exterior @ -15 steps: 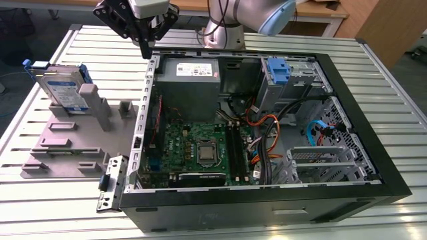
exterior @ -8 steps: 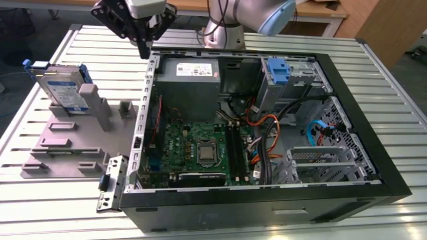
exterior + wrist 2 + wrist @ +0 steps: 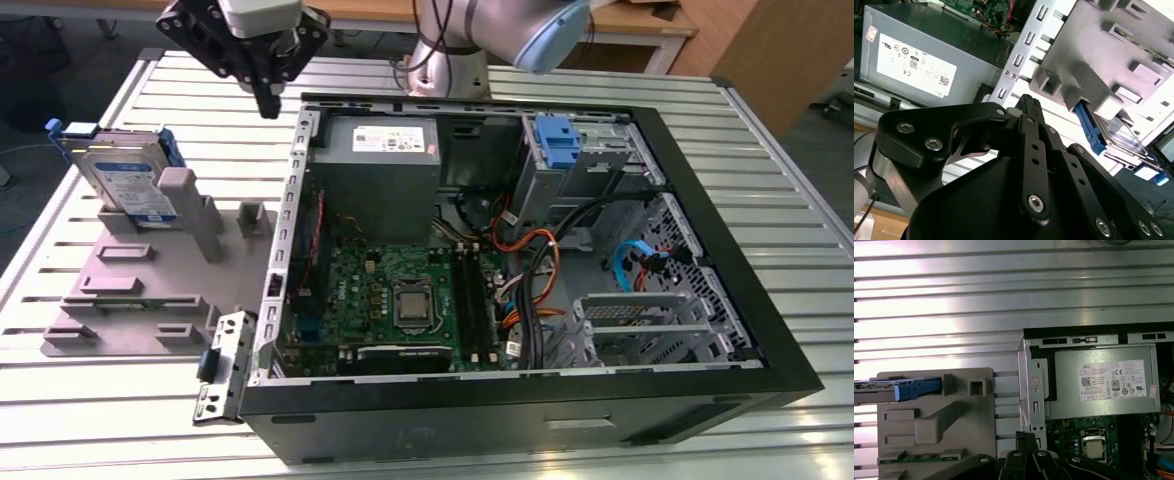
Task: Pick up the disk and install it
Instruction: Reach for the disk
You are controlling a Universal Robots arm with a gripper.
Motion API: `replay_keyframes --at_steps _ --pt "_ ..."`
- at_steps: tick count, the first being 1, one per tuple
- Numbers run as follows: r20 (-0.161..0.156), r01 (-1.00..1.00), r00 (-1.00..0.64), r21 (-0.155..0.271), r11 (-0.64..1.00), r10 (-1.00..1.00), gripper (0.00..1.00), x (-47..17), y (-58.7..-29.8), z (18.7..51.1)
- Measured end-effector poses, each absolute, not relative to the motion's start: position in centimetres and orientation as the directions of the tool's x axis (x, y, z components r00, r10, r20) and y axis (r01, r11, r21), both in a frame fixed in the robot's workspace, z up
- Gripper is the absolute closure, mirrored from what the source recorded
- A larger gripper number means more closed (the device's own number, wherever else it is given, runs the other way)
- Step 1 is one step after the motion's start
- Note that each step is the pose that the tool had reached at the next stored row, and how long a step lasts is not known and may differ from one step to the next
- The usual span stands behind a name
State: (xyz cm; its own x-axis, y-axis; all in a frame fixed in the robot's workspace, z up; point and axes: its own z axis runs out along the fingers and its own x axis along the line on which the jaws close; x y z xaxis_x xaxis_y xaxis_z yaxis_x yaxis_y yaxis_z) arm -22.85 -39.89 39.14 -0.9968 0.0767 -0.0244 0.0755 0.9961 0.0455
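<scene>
My end effector (image 3: 270, 108) hangs above the slatted metal surface (image 3: 94, 410), just off the far corner of the open computer case (image 3: 727, 240) on the exterior view's left. Its fingers are pressed together tip to tip and point downward. In the second wrist view the black linkage narrows to a single closed tip (image 3: 1028, 98). In the first wrist view that tip (image 3: 1026, 436) sits over the case's metal edge, beside the motherboard (image 3: 1089, 447).

The disk (image 3: 127, 180) is apart from me, toward the exterior view's left. It stands upright on its edge in a slot at the far end of a grey holder block (image 3: 134, 290) that lies on the surface beside the case. Its white-and-blue label faces the exterior camera, and its blue carrier frame shows along the top and sides. In the first wrist view I see the disk (image 3: 884, 391) edge-on, its blue frame reaching onto the holder block (image 3: 929, 430). In the second wrist view it (image 3: 1126, 142) juts out from behind the block (image 3: 1094, 45).

Inside the case, the grey power-supply box (image 3: 380, 140) with its white sticker sits closest to my end effector, and it also shows in both wrist views (image 3: 914, 60) (image 3: 1104, 385). Another blue carrier (image 3: 558, 140) stands in the drive bay on the far side of that box from me, with orange and black cables nearby.
</scene>
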Motion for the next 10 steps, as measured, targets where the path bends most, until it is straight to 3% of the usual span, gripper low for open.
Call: replay_keyframes --at_steps 10 --pt "-0.024 0.076 -0.997 0.046 0.996 0.077 0.89 -26.2 -39.9 38.9"
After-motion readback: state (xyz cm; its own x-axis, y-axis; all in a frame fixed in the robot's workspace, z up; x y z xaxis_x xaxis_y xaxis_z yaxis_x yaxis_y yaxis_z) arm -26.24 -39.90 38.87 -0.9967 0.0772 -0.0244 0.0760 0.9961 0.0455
